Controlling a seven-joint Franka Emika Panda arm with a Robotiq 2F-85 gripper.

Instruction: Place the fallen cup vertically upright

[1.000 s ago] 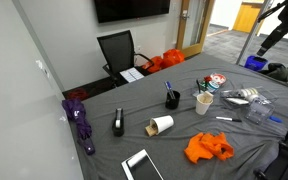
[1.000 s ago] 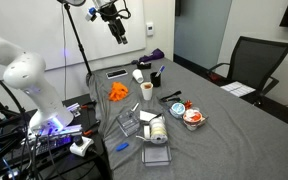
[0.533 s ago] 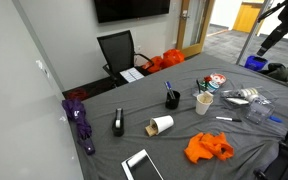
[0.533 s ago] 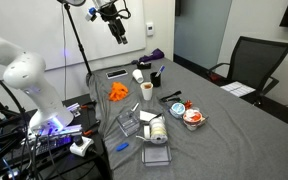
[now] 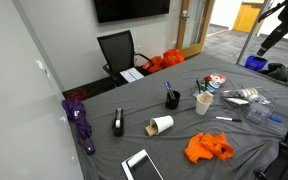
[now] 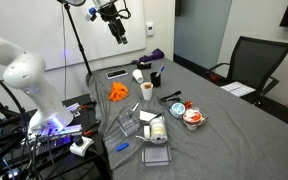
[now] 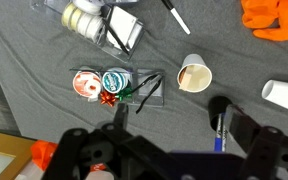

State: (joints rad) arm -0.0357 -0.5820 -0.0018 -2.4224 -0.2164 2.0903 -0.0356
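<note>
The fallen cup (image 5: 161,125) lies on its side on the grey-covered table (image 5: 174,140), between a black pen-holder cup (image 5: 171,99) and an orange cloth (image 5: 208,147). It also shows in an exterior view (image 6: 138,75) and at the right edge of the wrist view (image 7: 284,95). A white cup with a wooden stick (image 5: 204,102) stands nearby. My gripper (image 6: 115,27) hangs high above the table, far from the cup. In the wrist view its fingers (image 7: 184,130) are spread wide and hold nothing.
Clear plastic boxes with a tape roll (image 6: 154,130) and round tins with a red bow (image 6: 191,115) lie on the table. A purple umbrella (image 5: 81,122), a black object (image 5: 119,123) and a tablet (image 5: 141,164) lie near one end. An office chair (image 5: 117,50) stands beside the table.
</note>
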